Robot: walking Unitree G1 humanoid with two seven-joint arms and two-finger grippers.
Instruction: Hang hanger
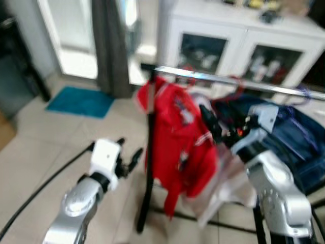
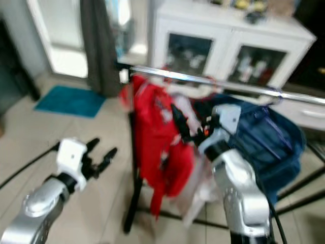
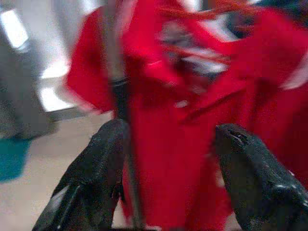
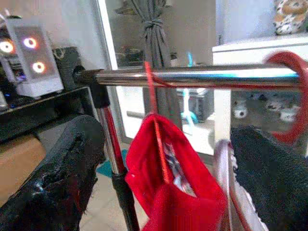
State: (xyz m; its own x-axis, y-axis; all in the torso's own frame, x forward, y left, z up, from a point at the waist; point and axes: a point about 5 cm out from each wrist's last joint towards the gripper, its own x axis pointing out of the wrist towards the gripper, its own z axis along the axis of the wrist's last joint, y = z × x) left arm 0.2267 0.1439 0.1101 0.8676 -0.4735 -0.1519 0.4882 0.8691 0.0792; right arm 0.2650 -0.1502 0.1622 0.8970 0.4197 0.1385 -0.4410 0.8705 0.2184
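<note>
A silver rail (image 1: 228, 80) on a black post (image 1: 148, 168) carries a red jacket (image 1: 180, 137) and, further right, a blue denim garment (image 1: 294, 132). The jacket hangs from a thin red hanger hook (image 4: 148, 77) that lies over the rail (image 4: 202, 77). My right gripper (image 1: 210, 122) is raised just under the rail at the jacket's right shoulder. In the right wrist view its fingers stand open on either side of the jacket's collar (image 4: 163, 192), holding nothing. My left gripper (image 1: 131, 152) is open and low, left of the post, pointing at the jacket (image 3: 192, 120).
A white cabinet (image 1: 223, 35) with glass doors stands behind the rack. A grey curtain (image 1: 109, 46) and a teal mat (image 1: 81, 101) lie at the back left. A black cable (image 1: 45, 183) runs through the air to my left gripper. Rack legs (image 1: 203, 218) spread low.
</note>
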